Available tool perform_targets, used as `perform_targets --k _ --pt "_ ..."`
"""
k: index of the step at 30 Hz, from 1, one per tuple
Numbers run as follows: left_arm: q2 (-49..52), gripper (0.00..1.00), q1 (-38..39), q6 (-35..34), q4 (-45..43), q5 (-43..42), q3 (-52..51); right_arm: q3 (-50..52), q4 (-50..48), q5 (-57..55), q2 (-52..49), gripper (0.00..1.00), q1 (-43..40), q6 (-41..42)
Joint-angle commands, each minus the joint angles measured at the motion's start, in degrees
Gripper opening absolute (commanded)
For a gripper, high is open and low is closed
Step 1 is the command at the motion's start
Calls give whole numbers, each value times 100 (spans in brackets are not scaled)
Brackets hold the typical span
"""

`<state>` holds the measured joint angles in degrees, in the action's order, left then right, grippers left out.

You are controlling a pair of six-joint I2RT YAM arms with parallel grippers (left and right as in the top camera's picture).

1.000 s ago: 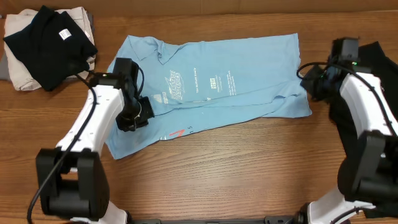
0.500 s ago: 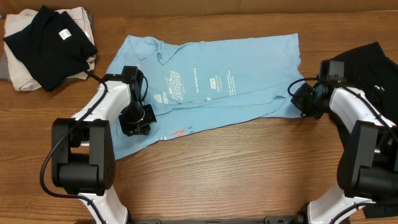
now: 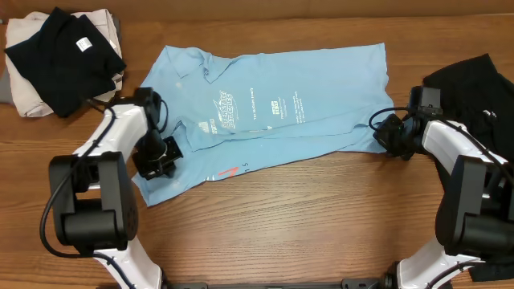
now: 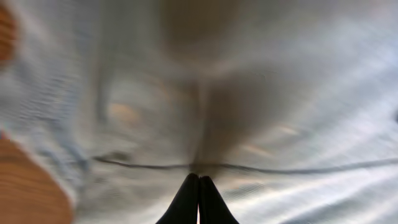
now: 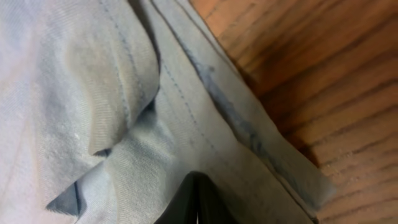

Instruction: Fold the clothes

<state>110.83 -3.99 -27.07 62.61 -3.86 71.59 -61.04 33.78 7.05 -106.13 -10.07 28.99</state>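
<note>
The light blue T-shirt (image 3: 305, 88) lies spread out and rumpled across the middle of the wooden table, with white print near its centre and a small red mark near its lower left. My left gripper (image 3: 154, 158) is over the shirt's lower left part. In the left wrist view its fingers (image 4: 199, 177) are shut, tips at a seam of the blurred blue cloth (image 4: 280, 93). My right gripper (image 3: 391, 136) is at the shirt's lower right corner. In the right wrist view its fingers (image 5: 198, 175) are shut over the hemmed cloth (image 5: 81, 74). No cloth shows between either pair of fingers.
A black garment (image 3: 60, 48) lies on a beige cloth (image 3: 100, 20) at the back left corner. Another black garment (image 3: 474, 80) lies at the right edge, just behind my right arm. Bare wood (image 3: 305, 217) runs along the front of the table.
My left gripper has slid left and slightly forward along the shirt's lower left part. My right gripper has come down and in to the shirt's lower right corner. The shirt has barely shifted.
</note>
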Motion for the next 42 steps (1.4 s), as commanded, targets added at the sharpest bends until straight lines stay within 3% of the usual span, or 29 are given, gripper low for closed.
perform_targets --k 1,7,16,24,31,42 --pt "50 4 -289 -138 37 136 -20 -7 341 -455 -13 4 -50 225" --pt "50 4 -734 -199 7 146 -20 -291 1056 -1058 251 4 -68 474" --pt "-138 4 -1005 -203 15 149 286 -398 1611 -1106 1241 4 -37 584" --pt "-708 4 -107 927 -271 -675 625 -391 1574 -1080 1471 4 -37 553" --pt "-240 4 826 669 -450 -601 566 -267 1152 -881 1401 4 33 490" --pt "699 4 748 566 -378 -503 566 -267 1088 -673 643 4 37 361"
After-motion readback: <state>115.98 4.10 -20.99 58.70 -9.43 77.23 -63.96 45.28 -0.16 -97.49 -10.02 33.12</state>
